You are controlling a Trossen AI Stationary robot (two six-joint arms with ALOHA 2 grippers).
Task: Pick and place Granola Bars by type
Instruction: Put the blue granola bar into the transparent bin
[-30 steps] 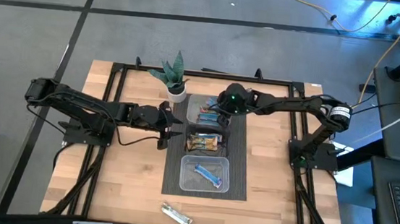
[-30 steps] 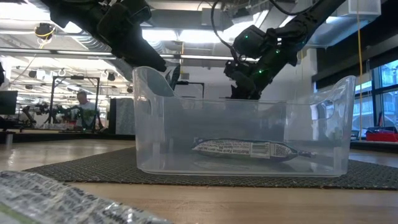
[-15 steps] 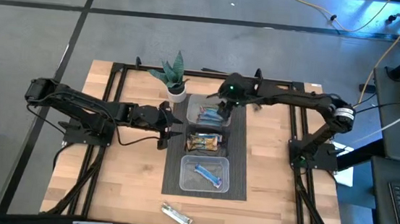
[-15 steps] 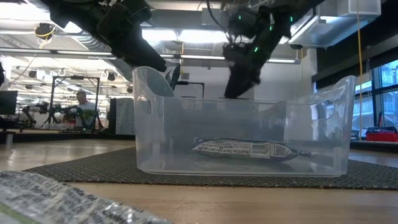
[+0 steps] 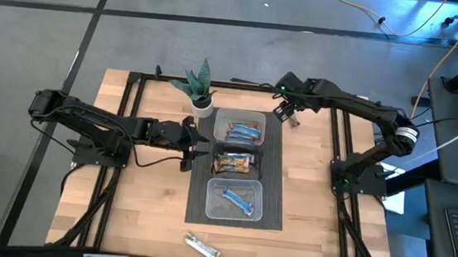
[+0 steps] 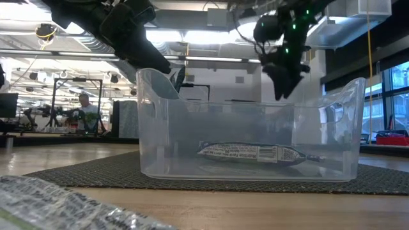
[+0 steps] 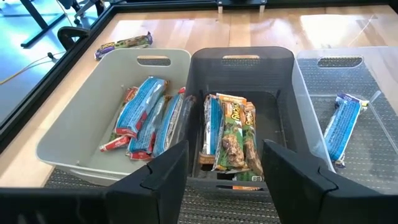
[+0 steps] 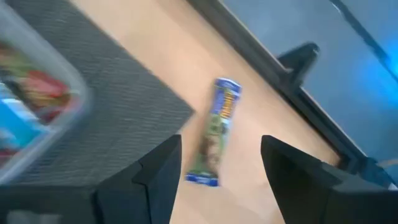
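Three bins stand in a row on a dark mat [image 5: 274,162]. The far bin [image 7: 74,118] holds blue and red Granola Bars [image 7: 146,118]. Gold and green-brown bars [image 7: 230,134] fill the middle bin [image 7: 242,59]. One blue bar [image 7: 343,124] lies in the near clear bin [image 6: 249,128]. A green-and-blue bar [image 8: 217,134] lies flat on the wood just right of the mat. My right gripper [image 8: 221,155] hangs open above that bar, clear of it. A silver bar [image 5: 202,245] lies near the front edge. My left gripper [image 7: 224,168] waits open, left of the bins.
A small potted plant [image 5: 199,88] stands just beyond the far bin's left corner. A black frame [image 5: 216,83] runs around the tabletop. Bare wood [image 5: 314,202] lies right of the mat and along the front.
My right gripper has risen out of the far bin and swung toward the table's right edge, tipping its fingers more steeply down; it now hangs over the loose bar beside the mat. The bars in the far bin, covered before, now show.
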